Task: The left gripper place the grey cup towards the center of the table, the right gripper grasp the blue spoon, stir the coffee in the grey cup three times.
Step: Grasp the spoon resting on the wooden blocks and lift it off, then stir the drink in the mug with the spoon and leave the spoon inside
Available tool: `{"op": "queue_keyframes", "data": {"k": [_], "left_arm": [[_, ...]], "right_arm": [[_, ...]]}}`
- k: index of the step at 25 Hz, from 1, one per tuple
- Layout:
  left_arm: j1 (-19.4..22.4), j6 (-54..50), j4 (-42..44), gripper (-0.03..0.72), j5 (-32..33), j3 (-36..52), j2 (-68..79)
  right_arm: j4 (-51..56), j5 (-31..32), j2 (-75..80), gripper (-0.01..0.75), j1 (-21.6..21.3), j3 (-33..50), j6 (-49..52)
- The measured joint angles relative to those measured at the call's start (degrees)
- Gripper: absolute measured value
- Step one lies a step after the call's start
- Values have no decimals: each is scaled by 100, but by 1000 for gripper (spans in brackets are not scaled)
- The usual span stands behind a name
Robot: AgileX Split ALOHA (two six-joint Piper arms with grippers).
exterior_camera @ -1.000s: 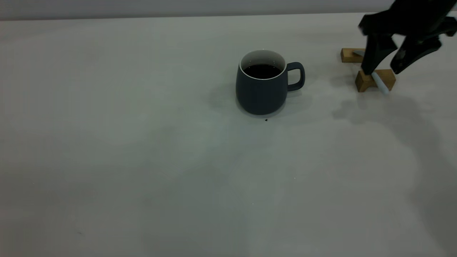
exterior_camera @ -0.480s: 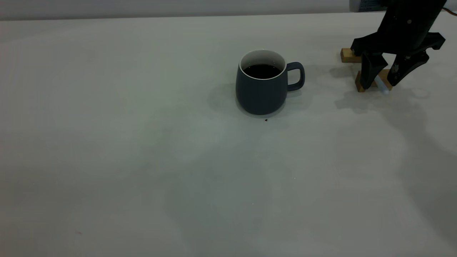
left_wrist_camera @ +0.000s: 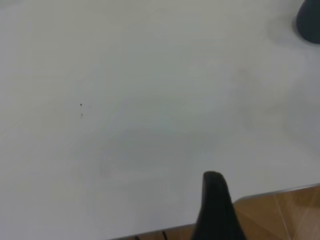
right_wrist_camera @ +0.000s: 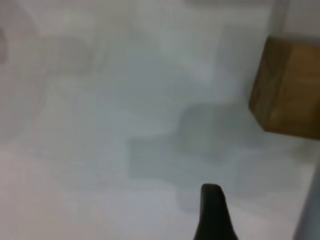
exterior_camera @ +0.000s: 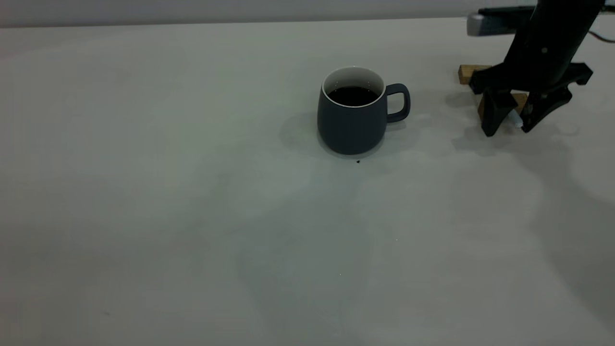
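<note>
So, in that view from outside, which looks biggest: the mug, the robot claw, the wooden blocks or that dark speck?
Largest to smallest:
1. right gripper, though sitting farther back
2. grey cup
3. wooden blocks, partly hidden
4. dark speck

One black fingertip (right_wrist_camera: 214, 212) of the right pincer juts over the pale counter (right_wrist_camera: 100, 125), where soft grey shadows lie. A tan wooden block (right_wrist_camera: 290, 90) sits on the counter near the finger, partly cut off by the frame edge.
</note>
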Motion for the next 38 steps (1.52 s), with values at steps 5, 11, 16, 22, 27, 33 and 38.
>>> {"op": "queue_keyframes", "data": {"k": [5, 11, 16, 22, 27, 33, 38], "left_arm": [[0, 0, 0, 585, 0, 0, 0], [0, 0, 0, 585, 0, 0, 0], [0, 0, 0, 585, 0, 0, 0], [0, 0, 0, 585, 0, 0, 0], [0, 0, 0, 585, -5, 0, 0], [0, 0, 0, 585, -5, 0, 0], [0, 0, 0, 585, -5, 0, 0]], "right_arm": [[0, -198, 67, 569, 0, 0, 5], [5, -319, 67, 505, 0, 0, 12], [0, -239, 67, 320, 0, 0, 34], [-154, 66, 0, 129, 0, 0, 46], [-33, 448, -490, 129, 0, 0, 32], [2077, 1169, -1077, 129, 267, 0, -567], [4455, 2133, -926, 129, 510, 0, -911]]}}
